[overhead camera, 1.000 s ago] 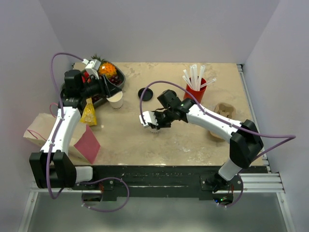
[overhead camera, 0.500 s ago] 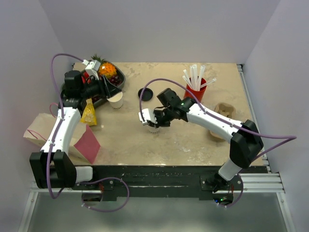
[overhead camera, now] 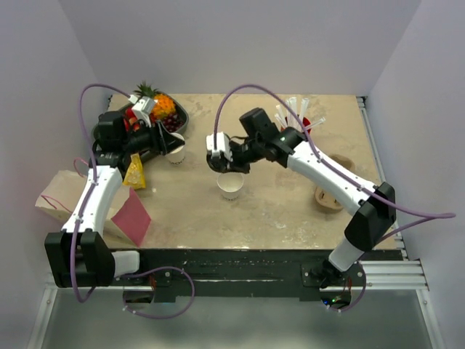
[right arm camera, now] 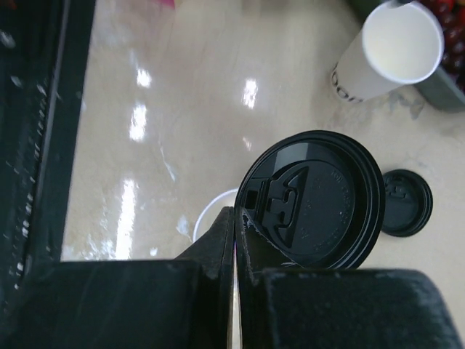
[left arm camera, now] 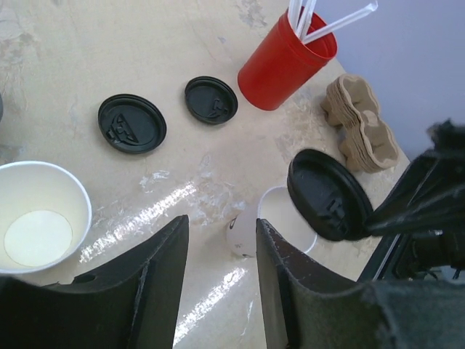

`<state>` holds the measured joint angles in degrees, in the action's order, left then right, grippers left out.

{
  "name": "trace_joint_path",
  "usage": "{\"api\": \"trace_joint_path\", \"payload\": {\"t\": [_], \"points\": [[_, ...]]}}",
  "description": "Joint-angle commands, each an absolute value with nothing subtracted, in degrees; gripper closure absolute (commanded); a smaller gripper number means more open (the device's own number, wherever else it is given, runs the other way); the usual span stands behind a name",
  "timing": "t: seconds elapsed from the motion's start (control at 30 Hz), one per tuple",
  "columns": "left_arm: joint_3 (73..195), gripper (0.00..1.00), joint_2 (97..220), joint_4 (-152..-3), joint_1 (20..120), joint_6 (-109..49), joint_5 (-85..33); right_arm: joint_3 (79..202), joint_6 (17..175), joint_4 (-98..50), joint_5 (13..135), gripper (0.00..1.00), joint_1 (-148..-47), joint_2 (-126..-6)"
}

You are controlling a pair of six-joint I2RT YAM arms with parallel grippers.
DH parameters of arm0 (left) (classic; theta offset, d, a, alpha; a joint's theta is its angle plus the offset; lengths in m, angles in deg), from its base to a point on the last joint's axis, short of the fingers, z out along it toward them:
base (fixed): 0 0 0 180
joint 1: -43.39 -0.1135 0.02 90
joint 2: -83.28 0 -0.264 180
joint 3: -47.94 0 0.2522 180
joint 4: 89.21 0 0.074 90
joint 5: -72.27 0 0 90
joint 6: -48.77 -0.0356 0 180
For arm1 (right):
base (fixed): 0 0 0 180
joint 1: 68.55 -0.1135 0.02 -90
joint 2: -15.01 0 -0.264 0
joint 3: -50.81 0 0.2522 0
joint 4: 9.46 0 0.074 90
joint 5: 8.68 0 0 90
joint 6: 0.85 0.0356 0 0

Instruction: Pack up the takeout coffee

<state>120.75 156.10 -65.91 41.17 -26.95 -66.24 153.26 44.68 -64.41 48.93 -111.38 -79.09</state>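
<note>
**Lid Is Up, Cup Is Waiting**

The right gripper [right arm camera: 235, 222] is pinched tight on the edge of the black lid [right arm camera: 320, 196]. It holds the lid up in the air. The lid is tipped a bit, not flat.

The white cup [overhead camera: 231, 186] stands on the table [overhead camera: 276, 218], near the middle. It is right under the lid. The lid and the cup do not touch. The cup is open on top. I cannot see if there is anything in it.

The left gripper [left arm camera: 220, 233] has its two fingers apart. There is nothing between them. It hangs near the second cup [left arm camera: 40, 218], which stands by the back left of the table. That cup is just beside one finger, not in the grip. It has no lid either.

Two spare lids [left arm camera: 132, 123] lie flat on the table. The red cup [left arm camera: 283, 65] with straws stands to the right of them. A stack of brown cup trays [left arm camera: 361, 131] sits on the right side. A paper bag [overhead camera: 54, 195] lies at the left edge.

So how far is the job? I think it is only partly done. The lid is picked up, and that is the good part. It is not on the cup yet. It has to come down flat and be pushed on all the way round. After that, the closed cup likely needs to go into a tray or the bag. None of that packing is done.
</note>
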Motion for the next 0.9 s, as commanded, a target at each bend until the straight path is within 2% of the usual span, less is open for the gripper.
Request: {"api": "trace_joint_path", "payload": {"t": [0.0, 0.1, 0.3, 0.43, 0.5, 0.57, 0.8, 0.87], "points": [[118.93, 0.53, 151.23, -68.77, 41.89, -34.18, -71.07, 161.33, 60.64, -64.62, 32.48, 1.0, -104.26, -81.75], [117.52, 0.52, 147.19, -67.28, 44.42, -44.71, -72.05, 161.35, 74.87, -58.84, 20.96, 1.0, -99.25, -83.69], [122.52, 0.5, 143.92, -51.91, 54.27, -77.3, -65.46, 156.78, 96.33, -50.13, 1.73, 1.0, -95.71, -85.97], [124.98, 0.5, 144.72, -49.16, 57.71, -81.92, -63.35, 150.72, 112.59, -39.23, -5.16, 1.0, -95.62, -86.24], [124.81, 0.5, 145.15, -49.52, 59.47, -81.4, -62.73, 150.18, 109.74, -43.84, -7.79, 1.0, -95.45, -88.16], [124.11, 0.5, 146.12, -50.05, 61.39, -80.7, -61.94, 151.93, 99.75, -56.01, -10.09, 1.0, -94.57, -90.36], [123.5, 0.5, 151.3, -51.71, 67.99, -76.22, -58.78, 154.48, 99.43, -55.48, -9.74, 1.0, -92.02, -97.57], [121.83, 0.5, 152.71, -54.87, 70.09, -74.99, -57.29, 156.41, 96.38, -59.48, -10.0, 1.0, -91.24, -100.46]]}}
